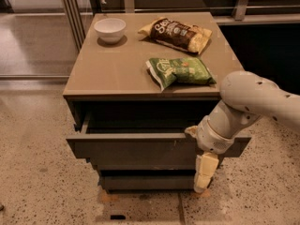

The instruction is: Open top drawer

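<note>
1. Top drawer: partly out of cabinet, front's long axis runs L-R, dark gap behind its top edge.
2. Gripper: at drawer front's R end, hanging down across it; open or closed, can't tell.
3. Likely next pull goes straight out from cabinet, perpendicular to the front.

Left of top drawer free; hand blocks right.

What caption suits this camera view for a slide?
End effector at the right end of the partly open top drawer, white bowl on the cabinet top.
</note>
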Controlling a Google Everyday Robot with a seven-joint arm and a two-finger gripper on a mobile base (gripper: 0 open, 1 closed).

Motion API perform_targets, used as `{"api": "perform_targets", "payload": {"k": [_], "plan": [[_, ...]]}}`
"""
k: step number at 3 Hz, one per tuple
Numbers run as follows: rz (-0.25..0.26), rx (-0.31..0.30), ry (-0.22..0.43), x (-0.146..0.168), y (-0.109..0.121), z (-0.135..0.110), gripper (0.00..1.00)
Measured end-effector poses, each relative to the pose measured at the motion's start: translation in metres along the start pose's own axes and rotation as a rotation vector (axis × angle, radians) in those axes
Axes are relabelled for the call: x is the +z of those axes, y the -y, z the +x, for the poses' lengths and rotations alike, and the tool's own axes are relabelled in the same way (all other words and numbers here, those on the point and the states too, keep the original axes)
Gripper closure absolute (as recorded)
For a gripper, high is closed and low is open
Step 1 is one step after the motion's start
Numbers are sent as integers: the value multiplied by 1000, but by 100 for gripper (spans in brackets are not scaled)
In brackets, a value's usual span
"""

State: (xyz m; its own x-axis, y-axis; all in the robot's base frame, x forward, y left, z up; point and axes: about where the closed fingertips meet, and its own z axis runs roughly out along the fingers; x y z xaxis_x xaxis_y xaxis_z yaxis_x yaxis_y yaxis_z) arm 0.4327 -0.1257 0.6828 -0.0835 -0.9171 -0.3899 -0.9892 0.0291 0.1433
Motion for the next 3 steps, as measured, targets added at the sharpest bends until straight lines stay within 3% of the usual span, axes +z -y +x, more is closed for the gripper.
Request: {"api": "perform_targets", "payload": {"k": [2,3], "plan": [[-114,0,-59,-18,-50,10,0],[-114,0,-59,-18,-50,10,0]]}}
